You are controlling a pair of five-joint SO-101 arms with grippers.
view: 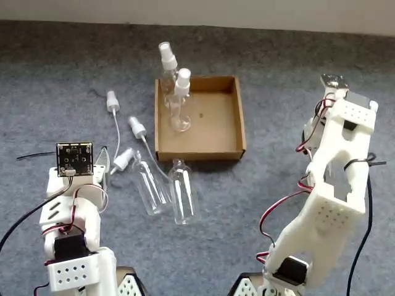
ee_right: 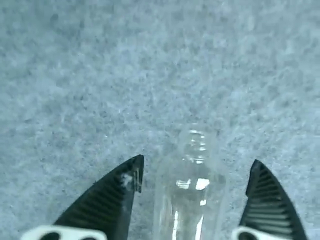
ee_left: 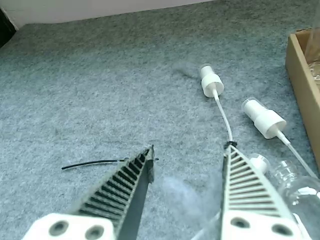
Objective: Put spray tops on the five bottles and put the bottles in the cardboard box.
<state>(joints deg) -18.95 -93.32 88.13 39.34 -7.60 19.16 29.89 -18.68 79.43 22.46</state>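
Uncapped bottle (ee_right: 192, 200), clear plastic with a threaded neck, sits between the jaws of the right gripper (ee_right: 197, 165). The jaws are spread with carpet (ee_right: 150, 75) showing on each side of it, so no pinch; probably lined up for a grab so a top can go on. Can't tell if it lies on the carpet. Two bare bottles (view: 151, 185), same clear round shape, lie side by side just in front of the box (view: 197, 154), necks toward it, likely staged in reach of both arms. The box is shallow brown cardboard, square, open. One capped bottle (view: 181, 108) stands inside on the left arm's side; a second sits at the far corner, in or just behind, can't tell. Loose white plastic tops with thin clear tubes: top (view: 113, 100), top (view: 137, 127), top (view: 123, 159), all between box and left gripper (ee_left: 190, 147). Its ribbed black jaws are spread with nothing between, over grey fuzzy carpet, just beside the nearest top, probably its next pick. A thin black wire (ee_left: 92, 162) lies nearby.
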